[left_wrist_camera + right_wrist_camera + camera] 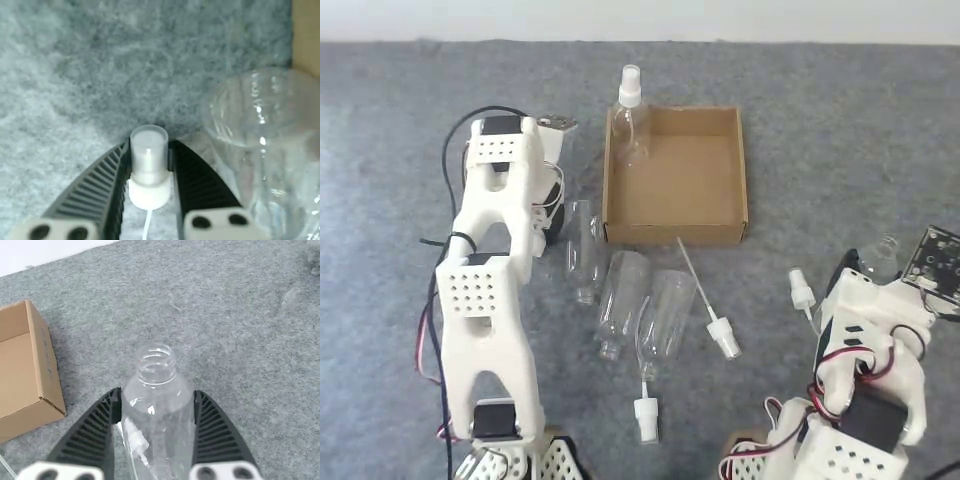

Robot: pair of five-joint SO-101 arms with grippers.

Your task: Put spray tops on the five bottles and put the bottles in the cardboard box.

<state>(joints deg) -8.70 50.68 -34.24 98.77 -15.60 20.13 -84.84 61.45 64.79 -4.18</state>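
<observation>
left claw [148, 146]: clamped on a top [148, 167], tube trailing back between the fingers, over the desk [75, 75] right next to one of the loose bottles [260, 150]
right claw [156, 395]: clamped round an open bottle [156, 370], neck bare and pointing away from the wrist, off to the side of the box [675, 175]
box: one capped bottle [631, 115] at its far left corner, can't tell if fully inside or just leaning on the wall
loose bottles: three lying uncapped between the left arm and the box
spare tops [723, 335]: three scattered on the desk nearby
step in hand (guessing): getting the held top onto the held bottle
doing it well: meet mid-desk, keep the bottle steady, feed the tube into the neck first, then line up straight and press/twist home; go easy on the squeeze, thin plastic probably buckles
</observation>
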